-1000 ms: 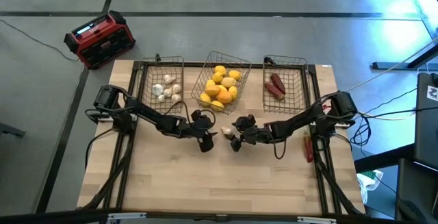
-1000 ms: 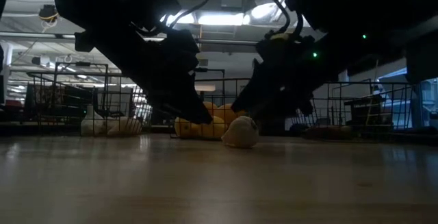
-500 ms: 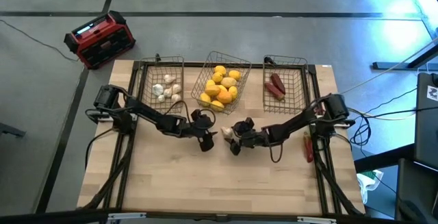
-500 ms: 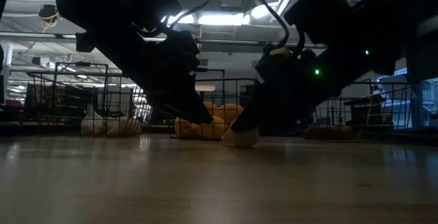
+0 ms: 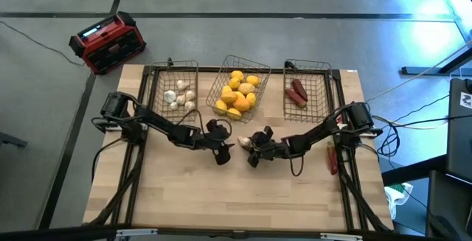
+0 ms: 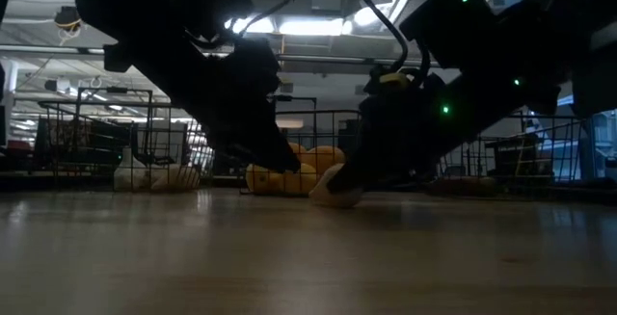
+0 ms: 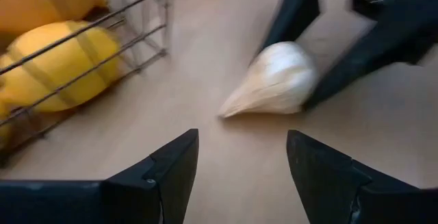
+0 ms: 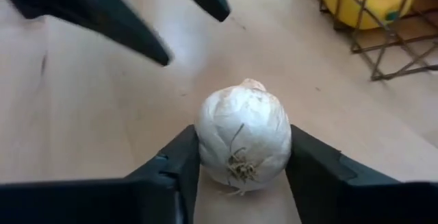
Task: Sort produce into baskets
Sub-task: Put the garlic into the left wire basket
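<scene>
A white bulb (image 8: 243,138) lies on the bare wood at the table's middle, between the fingers of my right gripper (image 5: 253,147), which is shut on it. My left gripper (image 7: 243,148) stands open just to the left of the bulb (image 7: 277,80), touching nothing. Along the far edge stand three wire baskets. The left one (image 5: 174,65) holds white bulbs, the middle one (image 5: 248,60) yellow and orange fruit, and the right one (image 5: 307,65) dark red pieces. My right gripper pinches the bulb's two round sides (image 8: 205,142) between its two fingers. The fingers come slanting down from the table's right. The bulb lies tipped on the table (image 6: 333,197), its root end toward the wrist and its pointed tip (image 7: 229,109) toward my left gripper.
A dark red piece (image 5: 332,160) lies by the table's right edge next to the right arm. A red-and-black box (image 5: 108,42) stands on the floor beyond the far left corner. The near half of the table is bare wood.
My right gripper has sunk toward the table and edged left, around the white bulb. The bulb lay tipped and in plain sight in the low view; now it is partly covered by the fingers.
</scene>
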### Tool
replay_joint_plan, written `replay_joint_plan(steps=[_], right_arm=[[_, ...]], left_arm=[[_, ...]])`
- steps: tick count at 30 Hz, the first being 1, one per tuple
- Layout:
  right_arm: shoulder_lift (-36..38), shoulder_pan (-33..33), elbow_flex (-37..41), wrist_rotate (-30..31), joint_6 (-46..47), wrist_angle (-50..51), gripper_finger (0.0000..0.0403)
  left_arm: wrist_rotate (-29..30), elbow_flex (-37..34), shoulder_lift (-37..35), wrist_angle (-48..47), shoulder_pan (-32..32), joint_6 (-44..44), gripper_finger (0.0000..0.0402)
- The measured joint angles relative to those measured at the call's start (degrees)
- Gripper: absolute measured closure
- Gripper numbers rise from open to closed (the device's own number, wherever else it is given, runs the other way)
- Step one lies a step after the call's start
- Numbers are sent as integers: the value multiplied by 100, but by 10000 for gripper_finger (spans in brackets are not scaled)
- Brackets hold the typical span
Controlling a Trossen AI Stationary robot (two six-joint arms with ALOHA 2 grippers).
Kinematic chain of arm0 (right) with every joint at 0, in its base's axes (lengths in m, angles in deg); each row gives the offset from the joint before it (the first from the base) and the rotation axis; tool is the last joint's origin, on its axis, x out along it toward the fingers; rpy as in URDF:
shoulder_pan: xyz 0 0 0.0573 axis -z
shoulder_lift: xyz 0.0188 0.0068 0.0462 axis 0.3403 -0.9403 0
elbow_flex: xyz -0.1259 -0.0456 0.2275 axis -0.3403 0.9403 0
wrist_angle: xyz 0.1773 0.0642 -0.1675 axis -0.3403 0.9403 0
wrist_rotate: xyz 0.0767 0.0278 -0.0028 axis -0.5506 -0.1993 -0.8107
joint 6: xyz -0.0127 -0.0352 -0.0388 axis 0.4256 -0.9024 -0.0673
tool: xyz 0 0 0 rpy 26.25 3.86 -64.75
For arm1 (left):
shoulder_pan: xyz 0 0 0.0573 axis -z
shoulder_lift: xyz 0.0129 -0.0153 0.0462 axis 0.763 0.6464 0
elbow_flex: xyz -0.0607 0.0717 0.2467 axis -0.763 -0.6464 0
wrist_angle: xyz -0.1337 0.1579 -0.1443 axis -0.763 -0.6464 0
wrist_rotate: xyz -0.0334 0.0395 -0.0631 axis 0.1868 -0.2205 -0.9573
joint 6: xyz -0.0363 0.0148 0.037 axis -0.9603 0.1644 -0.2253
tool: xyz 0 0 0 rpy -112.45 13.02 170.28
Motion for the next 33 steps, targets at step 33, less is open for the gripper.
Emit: replay_joint_plan(steps=[33], right_arm=[[772, -455, -70, -1963, -763, -1007, 244]], left_arm=[[-936, -9, -641, 609, 1034, 429, 282]])
